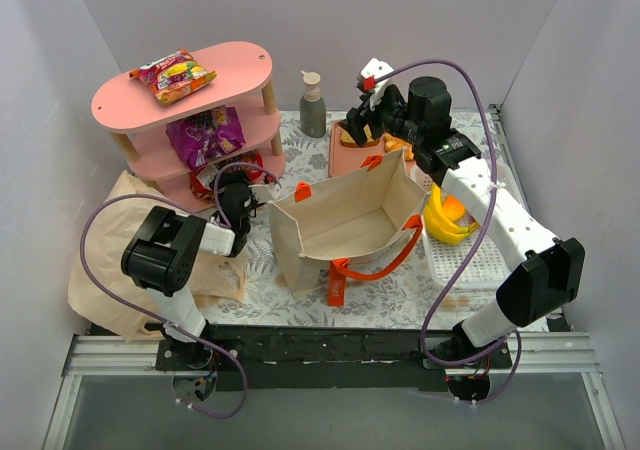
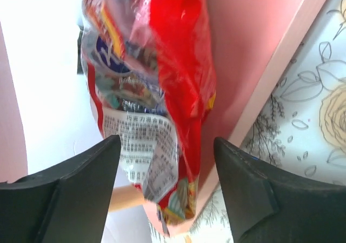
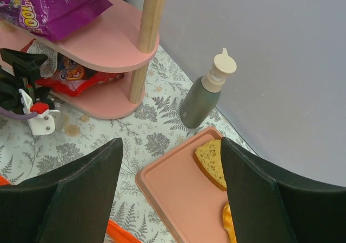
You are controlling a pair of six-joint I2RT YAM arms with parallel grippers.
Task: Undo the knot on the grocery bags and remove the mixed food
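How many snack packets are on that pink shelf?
3 on the pink shelf: a red-yellow packet on top, a purple packet on the middle tier, a red packet on the bottom tier. Others may be hidden.

Left hand [image 2: 166, 151] and right hand [image 3: 172, 148], jaws spread wide

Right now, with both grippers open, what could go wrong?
The shiny red snack packet lies between the left gripper's open fingers at the edge of the pink rack's bottom shelf; pulling back carelessly might drag it off.
The open right gripper hangs above the pink tray, well above the grey pump bottle; a sideways swing would pass over it.
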